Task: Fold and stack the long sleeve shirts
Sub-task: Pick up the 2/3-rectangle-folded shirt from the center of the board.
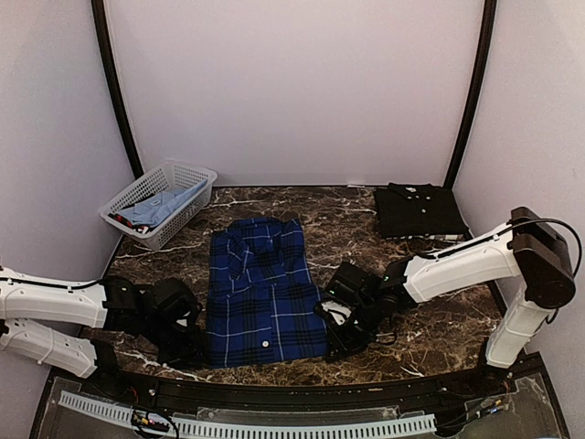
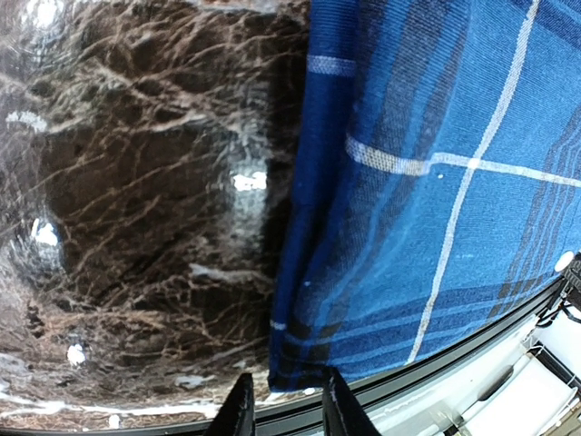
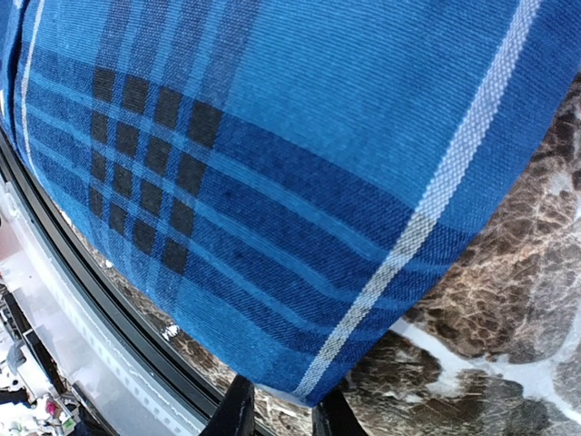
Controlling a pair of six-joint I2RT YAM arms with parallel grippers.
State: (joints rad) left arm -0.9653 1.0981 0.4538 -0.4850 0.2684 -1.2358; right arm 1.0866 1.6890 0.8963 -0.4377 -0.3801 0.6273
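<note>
Plaid shirt [image 1: 260, 297] corners in both hands

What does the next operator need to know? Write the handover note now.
Left claw: at the near-left corner of the blue plaid shirt, fingers astride the hem; grip unconfirmed.
Right claw: at the near-right corner, same.
Plaid shirt lies flat mid-table, sleeves tucked in, not yet folded up.
Black shirt is folded at the far right.
More clothing sits in the white basket, far left.
Left: finish folding the plaid, stack it on the black.
</note>
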